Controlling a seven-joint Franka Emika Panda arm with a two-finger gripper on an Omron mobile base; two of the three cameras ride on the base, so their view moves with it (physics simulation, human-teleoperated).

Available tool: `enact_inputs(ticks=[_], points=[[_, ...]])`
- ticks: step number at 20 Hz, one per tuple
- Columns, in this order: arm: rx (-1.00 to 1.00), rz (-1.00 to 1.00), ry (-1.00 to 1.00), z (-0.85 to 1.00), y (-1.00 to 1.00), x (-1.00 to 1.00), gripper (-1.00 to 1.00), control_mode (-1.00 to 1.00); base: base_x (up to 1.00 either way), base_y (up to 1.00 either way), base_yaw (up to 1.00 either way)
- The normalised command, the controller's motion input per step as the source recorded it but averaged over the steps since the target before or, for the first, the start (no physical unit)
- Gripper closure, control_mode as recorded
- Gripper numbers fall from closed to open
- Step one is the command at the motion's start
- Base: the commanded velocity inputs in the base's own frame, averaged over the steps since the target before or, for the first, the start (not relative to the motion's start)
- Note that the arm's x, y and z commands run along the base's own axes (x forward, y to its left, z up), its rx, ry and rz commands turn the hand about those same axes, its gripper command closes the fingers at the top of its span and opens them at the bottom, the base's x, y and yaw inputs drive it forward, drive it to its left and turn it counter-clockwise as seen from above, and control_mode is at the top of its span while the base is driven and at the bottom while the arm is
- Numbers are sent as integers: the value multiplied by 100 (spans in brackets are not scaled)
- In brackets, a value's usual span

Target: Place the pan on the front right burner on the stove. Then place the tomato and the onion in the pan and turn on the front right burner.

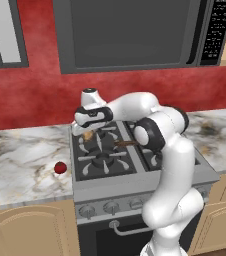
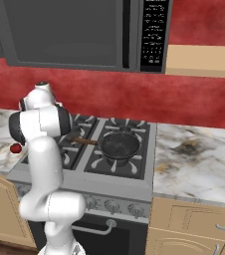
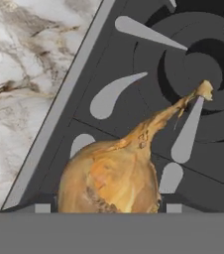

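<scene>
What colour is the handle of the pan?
Brown, like wood; the pan's handle shows best in the right base view.

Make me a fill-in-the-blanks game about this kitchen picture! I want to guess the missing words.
1. The pan sits on the ____.
2. The tomato lies on the marble ____.
3. In the hand view, the onion has a long, thin ____.
4. The pan's handle is made of ____.

Missing words: stove; counter; stem; wood
</scene>
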Motion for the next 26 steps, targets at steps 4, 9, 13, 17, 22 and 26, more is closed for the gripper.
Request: enact_inputs(ticks=[4,9,13,17,22,26], points=[[0,-4,0,9,-71,0,100,-100,0,0,0],[0,-5,0,20,-64,0,100,-100,0,0,0],[0,-6,0,11,-57,0,100,-100,0,0,0],[0,-7,0,4,-63,0,100,-100,0,0,0],[0,-7,0,17,-62,12,100,-100,0,0,0],[0,-7,0,27,-56,16,100,-100,0,0,0]])
